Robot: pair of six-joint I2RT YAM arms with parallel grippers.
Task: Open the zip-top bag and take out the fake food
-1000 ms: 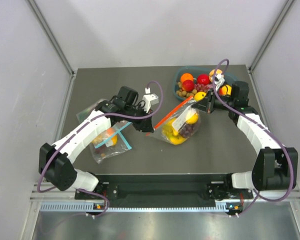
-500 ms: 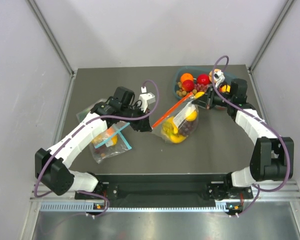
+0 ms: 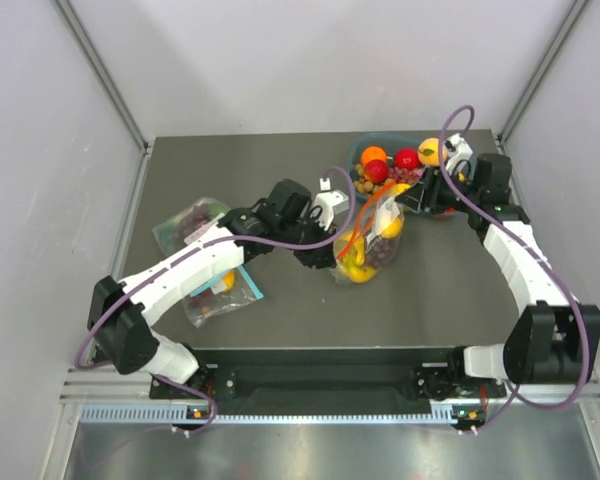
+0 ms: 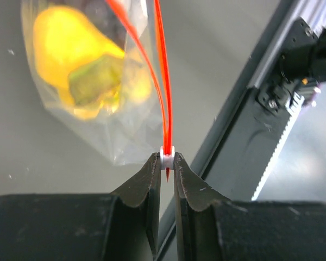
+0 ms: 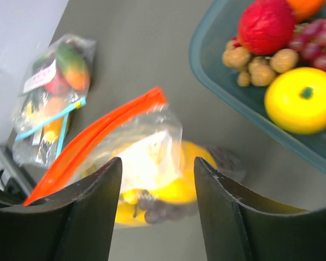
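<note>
Presently: zip-top bag (image 3: pixel 372 240), centre of overhead frame, fake food (image 3: pixel 356 268) inside. Left gripper (image 4: pixel 167 161) clenched on white slider (image 4: pixel 167 155), likely to draw the zip open. Right gripper (image 5: pixel 156 163) released, grasping nothing.

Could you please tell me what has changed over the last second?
The left claw, shut on the zip-top bag's slider, moved right toward the fruit tray. The right claw opened, letting the bag go. The fake food remains inside; the tray and blue-strip bags stayed put.
</note>
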